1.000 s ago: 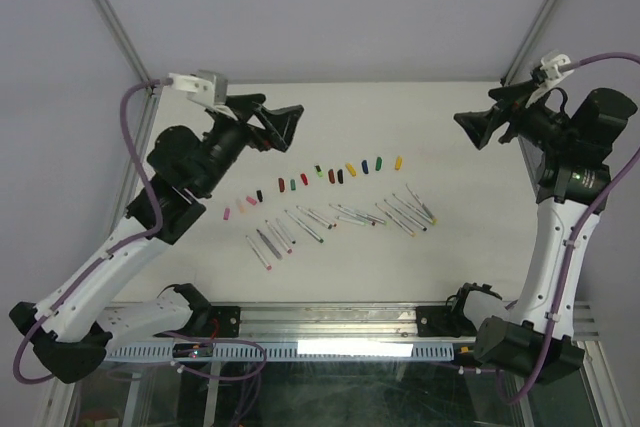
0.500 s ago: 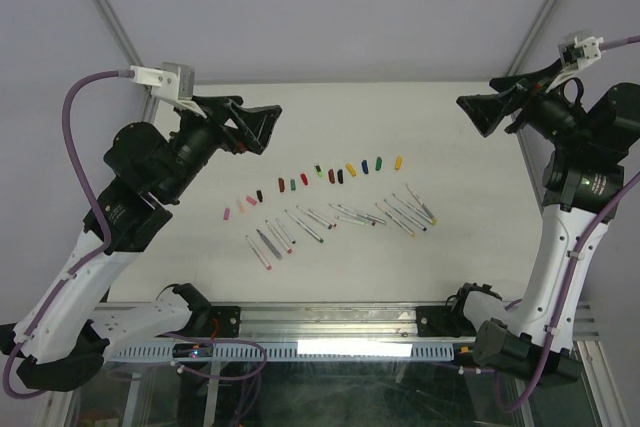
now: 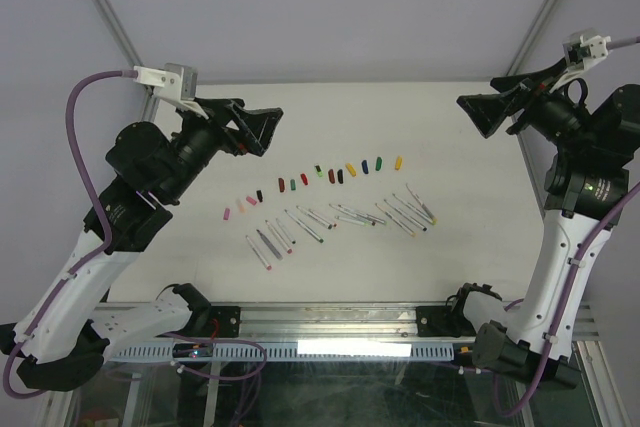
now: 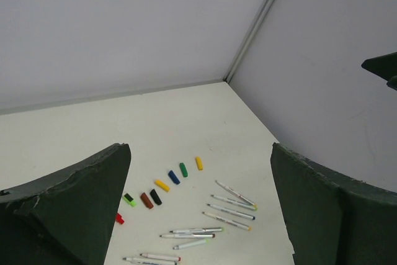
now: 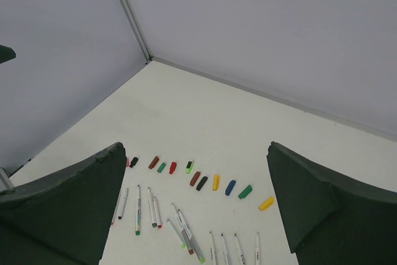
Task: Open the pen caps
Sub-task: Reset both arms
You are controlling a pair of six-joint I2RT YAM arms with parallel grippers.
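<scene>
Several pen caps [image 3: 322, 173] in pink, red, green, yellow, blue and black lie in a curved row across the middle of the white table [image 3: 400, 112]. Just in front of them lie several uncapped pens [image 3: 340, 217] with white barrels. My left gripper [image 3: 263, 128] hangs open high above the table's left side, well clear of the row. On the right, my right gripper [image 3: 478, 113] is likewise open and raised. The caps [image 4: 173, 177] and pens [image 4: 232, 206] show far below the left gripper [image 4: 200, 147]. Caps [image 5: 215, 182] and pens [image 5: 186, 234] also lie far under the right gripper [image 5: 195, 147].
Grey enclosure walls with metal corner posts [image 3: 105, 7] surround the table. A metal rail [image 3: 330, 317] with the arm bases runs along the near edge. Purple cables [image 3: 85, 107] loop off both wrists.
Both arms have lifted and drawn back from the middle, the left gripper moving left and the right gripper moving up. Caps and pens have not moved.
</scene>
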